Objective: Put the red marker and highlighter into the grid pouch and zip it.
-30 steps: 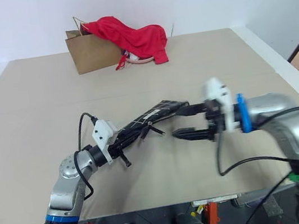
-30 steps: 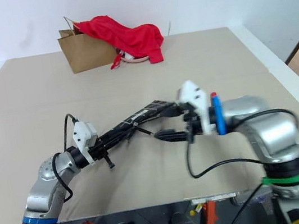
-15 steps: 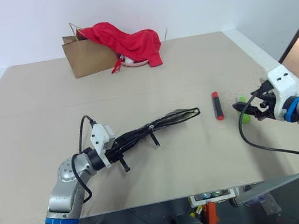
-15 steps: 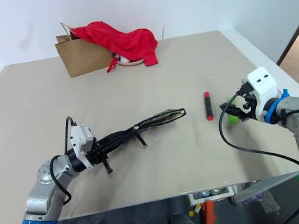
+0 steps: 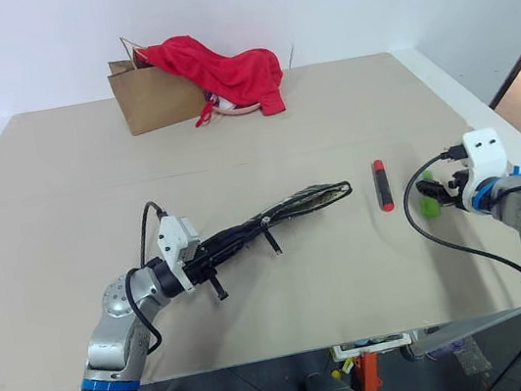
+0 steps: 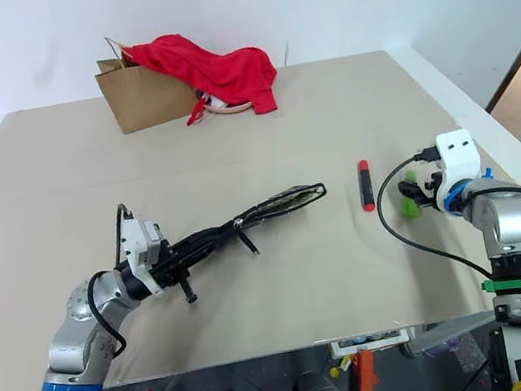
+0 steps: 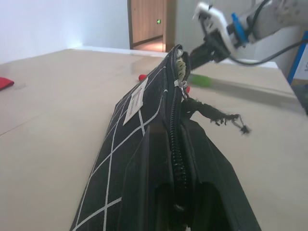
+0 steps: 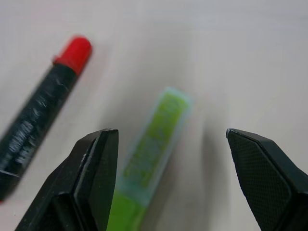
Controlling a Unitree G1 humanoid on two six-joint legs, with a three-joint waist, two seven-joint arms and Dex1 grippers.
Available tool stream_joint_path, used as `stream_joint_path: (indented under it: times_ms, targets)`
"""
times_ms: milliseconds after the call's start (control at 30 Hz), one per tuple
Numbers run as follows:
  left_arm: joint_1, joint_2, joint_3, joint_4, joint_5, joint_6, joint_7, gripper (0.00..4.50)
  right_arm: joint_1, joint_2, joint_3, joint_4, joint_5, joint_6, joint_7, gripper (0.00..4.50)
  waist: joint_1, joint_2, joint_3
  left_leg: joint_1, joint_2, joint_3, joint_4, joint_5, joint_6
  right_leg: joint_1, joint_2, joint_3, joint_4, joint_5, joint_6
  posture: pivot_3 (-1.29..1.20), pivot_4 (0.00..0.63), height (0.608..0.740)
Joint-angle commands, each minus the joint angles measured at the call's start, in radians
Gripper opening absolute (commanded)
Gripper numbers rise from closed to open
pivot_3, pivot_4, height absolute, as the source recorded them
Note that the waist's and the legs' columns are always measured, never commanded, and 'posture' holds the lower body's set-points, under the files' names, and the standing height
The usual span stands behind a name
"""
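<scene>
Pickup of the highlighter [image 8: 154, 144] is in hand: the right tool [image 8: 168, 178] straddles it, jaws spread, on the bench [image 5: 230, 131] beside the red marker [image 5: 381, 185]. Left tool [image 5: 213, 256] clenches the grid pouch [image 5: 283, 214], unzipped. Next: descend, pinch.

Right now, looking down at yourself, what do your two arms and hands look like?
Both arms are silver-grey metal with rounded joints. Each wrist carries a white boxy camera block with a black cable looping back along the arm. The left hand and right hand each have two black fingers; the right one's pads look finely textured. Bands ring the arms: blue low on the left, blue at the right wrist, green lower down.
</scene>
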Motion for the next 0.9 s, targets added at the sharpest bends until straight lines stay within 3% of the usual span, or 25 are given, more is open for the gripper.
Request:
stream_joint_path:
  times_ms: [33,467,567,633,667,700,733,767,900]
  targets:
    - [0.009,0.01,0.031,-0.03,-0.027,-0.027,-0.016,0.0,-0.01,0.001,0.003,-0.013,-0.003,-0.002,0.0,3.86,0.0,0.0,0.0,0.0,0.0,0.0,0.0,0.0,0.0,0.0,0.0,0.0,0.0,0.0,0.0,0.0,0.15,0.74]
    - [0.028,0.039,0.029,0.053,0.012,-0.121,-0.062,0.0,0.03,0.025,-0.002,-0.075,0.001,0.04,-0.023,3.86,0.0,0.001,0.0,0.001,0.001,0.001,0.0,0.0,0.0,0.0,0.0,0.001,0.0,-0.001,0.002,0.0,0.15,0.74]
    - [0.031,0.039,0.026,0.052,0.012,-0.124,-0.062,0.0,0.048,0.032,-0.015,-0.067,0.002,0.039,-0.039,3.19,0.0,0.001,0.0,0.001,0.001,0.001,0.0,0.0,0.0,0.0,0.0,0.0,0.0,-0.001,0.002,0.0,0.15,0.74]
    - [0.033,0.039,0.026,0.054,0.01,-0.125,-0.066,0.0,0.058,0.038,-0.023,-0.068,0.008,0.039,-0.042,2.26,0.0,0.0,0.0,0.001,0.001,0.001,0.0,0.0,0.0,0.001,0.0,0.0,0.0,-0.001,0.002,0.0,0.15,0.74]
    - [0.034,0.04,0.027,0.056,0.009,-0.126,-0.069,0.0,0.062,0.04,-0.026,-0.069,0.011,0.036,-0.043,2.26,0.002,0.0,0.0,0.001,0.001,0.001,0.0,0.0,0.0,0.001,0.0,0.0,0.0,-0.001,0.002,0.0,0.15,0.74]
    - [0.035,0.04,0.028,0.057,0.008,-0.128,-0.07,0.0,0.066,0.042,-0.03,-0.07,0.012,0.034,-0.043,1.53,0.002,0.0,0.0,0.001,0.0,0.0,0.0,0.0,0.0,0.001,0.0,0.0,0.0,-0.001,0.002,0.0,0.15,0.74]
    - [0.036,0.042,0.029,0.058,0.007,-0.129,-0.073,0.0,0.073,0.04,-0.028,-0.072,0.011,0.026,-0.037,1.49,0.002,0.0,-0.001,0.001,0.0,0.0,0.0,0.0,0.0,0.001,0.0,0.0,0.0,-0.001,0.002,0.0,0.15,0.74]
    - [0.036,0.043,0.033,0.06,0.002,-0.129,-0.077,0.0,0.08,0.037,-0.028,-0.074,0.011,0.013,-0.03,1.1,0.002,0.0,-0.001,0.001,0.0,0.001,0.0,0.0,0.0,0.001,0.0,0.0,0.0,-0.001,0.003,0.0,0.15,0.74]
    - [0.038,0.047,0.039,0.061,-0.009,-0.129,-0.095,0.0,0.078,0.012,-0.011,-0.096,-0.004,-0.109,0.014,1.1,0.001,0.0,0.0,0.001,0.0,0.001,0.0,0.0,0.0,0.001,0.0,0.001,0.0,-0.001,0.003,0.0,0.15,0.74]
